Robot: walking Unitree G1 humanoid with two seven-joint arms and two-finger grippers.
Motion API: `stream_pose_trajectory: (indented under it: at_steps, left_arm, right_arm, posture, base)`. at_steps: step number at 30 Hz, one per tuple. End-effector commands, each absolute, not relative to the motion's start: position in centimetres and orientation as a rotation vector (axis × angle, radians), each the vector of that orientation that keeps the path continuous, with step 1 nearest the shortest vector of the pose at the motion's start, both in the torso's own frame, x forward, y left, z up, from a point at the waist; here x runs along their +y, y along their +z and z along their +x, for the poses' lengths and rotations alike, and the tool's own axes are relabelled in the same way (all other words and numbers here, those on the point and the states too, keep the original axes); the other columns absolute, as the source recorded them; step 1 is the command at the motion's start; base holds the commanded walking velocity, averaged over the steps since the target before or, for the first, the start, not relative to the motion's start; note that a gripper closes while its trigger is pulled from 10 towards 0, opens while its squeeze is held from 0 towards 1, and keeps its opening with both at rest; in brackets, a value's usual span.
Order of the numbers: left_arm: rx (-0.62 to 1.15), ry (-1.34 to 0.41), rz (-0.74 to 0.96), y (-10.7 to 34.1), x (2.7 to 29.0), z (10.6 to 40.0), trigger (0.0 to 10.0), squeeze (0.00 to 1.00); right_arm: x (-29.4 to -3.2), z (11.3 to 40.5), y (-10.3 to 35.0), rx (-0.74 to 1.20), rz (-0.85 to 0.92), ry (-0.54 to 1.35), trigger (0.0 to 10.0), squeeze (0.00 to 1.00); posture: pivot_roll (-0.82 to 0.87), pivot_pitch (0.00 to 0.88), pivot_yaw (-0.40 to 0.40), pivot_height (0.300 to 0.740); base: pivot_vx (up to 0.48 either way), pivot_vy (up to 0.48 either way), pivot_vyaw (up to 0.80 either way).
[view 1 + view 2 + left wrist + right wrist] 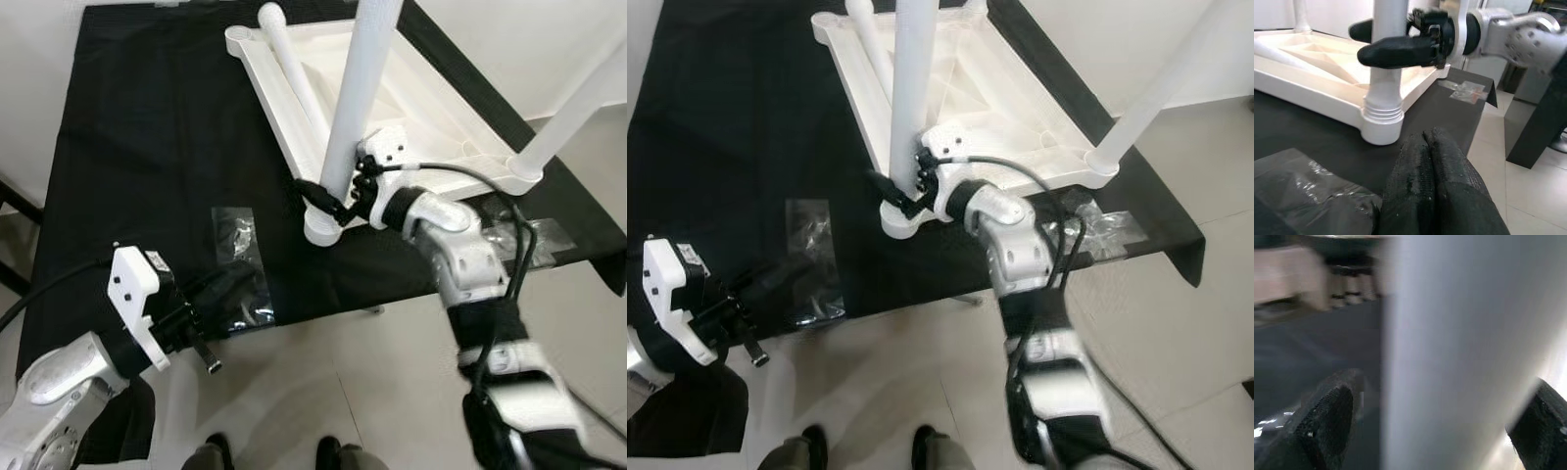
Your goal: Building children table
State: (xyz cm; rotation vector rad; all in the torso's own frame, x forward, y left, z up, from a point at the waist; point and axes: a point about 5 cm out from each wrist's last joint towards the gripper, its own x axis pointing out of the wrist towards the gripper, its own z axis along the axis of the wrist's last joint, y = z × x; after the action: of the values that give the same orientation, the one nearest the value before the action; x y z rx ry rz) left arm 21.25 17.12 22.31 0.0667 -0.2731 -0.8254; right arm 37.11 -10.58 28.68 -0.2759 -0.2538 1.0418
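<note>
A white children's table lies upside down on a black-covered work table. One white leg stands upright in the near corner socket. A second leg stands at the right corner, and a third lies loose on the underside. My right gripper straddles the near leg just above its socket; in the right wrist view one finger stands a little off the leg. My left gripper is shut and empty, low at the table's front left over a clear plastic bag.
A second clear bag lies near the front right edge, beside my right arm's cable. The black cloth ends at the front edge, with pale tiled floor below. A person's shoes show at the bottom. White walls stand behind and to the right.
</note>
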Motion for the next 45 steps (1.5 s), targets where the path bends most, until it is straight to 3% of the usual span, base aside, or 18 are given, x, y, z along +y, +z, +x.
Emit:
stream_pose_trajectory:
  at_steps: [1, 6, 8, 23, 28, 30, 31, 32, 33, 36, 43, 44, 45]
  left_arm:
    - [-0.255, -0.838, 0.06, 22.0, 16.8, 20.8, 10.0, 0.0]
    - [-0.252, -0.838, 0.06, 22.0, 16.9, 20.7, 10.0, 0.0]
    - [-0.247, -0.834, 0.063, 22.0, 17.0, 20.6, 10.0, 0.0]
    - [-0.246, -0.828, 0.064, 22.1, 17.0, 20.7, 10.0, 0.0]
    - [-0.243, -0.831, 0.06, 22.0, 17.0, 20.7, 10.0, 0.0]
    - [-0.243, -0.831, 0.06, 22.0, 17.0, 20.7, 10.0, 0.0]
    - [-0.24, -0.832, 0.059, 21.9, 17.1, 20.7, 10.0, 0.0]
    - [-0.24, -0.832, 0.059, 21.9, 17.1, 20.7, 10.0, 0.0]
    - [-0.238, -0.838, 0.056, 21.9, 17.2, 20.9, 10.0, 0.0]
    - [-0.245, -0.849, 0.052, 22.0, 17.0, 21.3, 10.0, 0.0]
    - [-0.253, -0.855, 0.053, 22.0, 16.8, 21.5, 10.0, 0.0]
    - [-0.253, -0.854, 0.053, 21.9, 16.8, 21.4, 10.0, 0.0]
    - [-0.253, -0.854, 0.053, 21.9, 16.8, 21.4, 10.0, 0.0]
  right_arm:
    - [-10.6, 37.0, 28.3, -0.234, -0.257, 1.154, 10.0, 0.0]
    - [-10.7, 37.0, 28.6, -0.233, -0.252, 1.216, 10.0, 0.0]
    - [-10.9, 37.3, 29.0, -0.228, -0.243, 1.294, 0.0, 0.0]
    - [-12.4, 37.1, 27.6, -0.23, -0.221, 1.347, 0.0, 0.0]
    - [-12.6, 37.5, 25.4, -0.154, -0.198, 1.11, 0.0, 0.0]
    - [-12.6, 37.5, 25.4, -0.154, -0.198, 1.11, 0.0, 0.0]
    - [-11.5, 37.6, 24.0, -0.165, -0.117, 0.813, 0.0, 0.0]
    - [-11.5, 37.6, 24.0, -0.165, -0.117, 0.813, 0.0, 0.0]
    - [-8.2, 33.9, 18.9, -0.047, 0.014, 0.517, 0.0, 0.0]
    - [-6.6, 32.3, 17.9, -0.017, 0.042, 0.482, 0.0, 0.0]
    - [-6.1, 33.0, 18.6, -0.048, 0.005, 0.523, 0.0, 0.0]
    - [-6.2, 33.3, 18.8, -0.05, -0.004, 0.52, 8.7, 0.0]
    - [-6.2, 33.3, 18.8, -0.05, -0.004, 0.52, 8.7, 0.0]
  posture:
    - [0.11, 0.307, -0.135, 0.74]
    - [0.11, 0.311, -0.134, 0.74]
    - [0.12, 0.313, -0.133, 0.74]
    - [0.09, 0.311, -0.126, 0.74]
    - [0.07, 0.316, -0.134, 0.74]
    - [0.07, 0.316, -0.134, 0.74]
    - [0.07, 0.32, -0.136, 0.74]
    - [0.07, 0.32, -0.136, 0.74]
    - [0.04, 0.314, -0.104, 0.74]
    - [0.05, 0.307, -0.111, 0.74]
    - [0.06, 0.291, -0.121, 0.74]
    - [0.06, 0.288, -0.118, 0.74]
    - [0.06, 0.288, -0.118, 0.74]
  base:
    - [0.0, 0.0, 0.0]
    - [0.0, 0.0, 0.0]
    - [0.0, 0.0, 0.0]
    - [0.0, 0.0, 0.0]
    - [0.0, 0.0, 0.0]
    - [0.0, 0.0, 0.0]
    - [0.0, 0.0, 0.0]
    - [0.0, 0.0, 0.0]
    - [0.0, 0.0, 0.0]
    - [0.0, 0.0, 0.0]
    - [0.0, 0.0, 0.0]
    - [0.0, 0.0, 0.0]
    - [0.0, 0.0, 0.0]
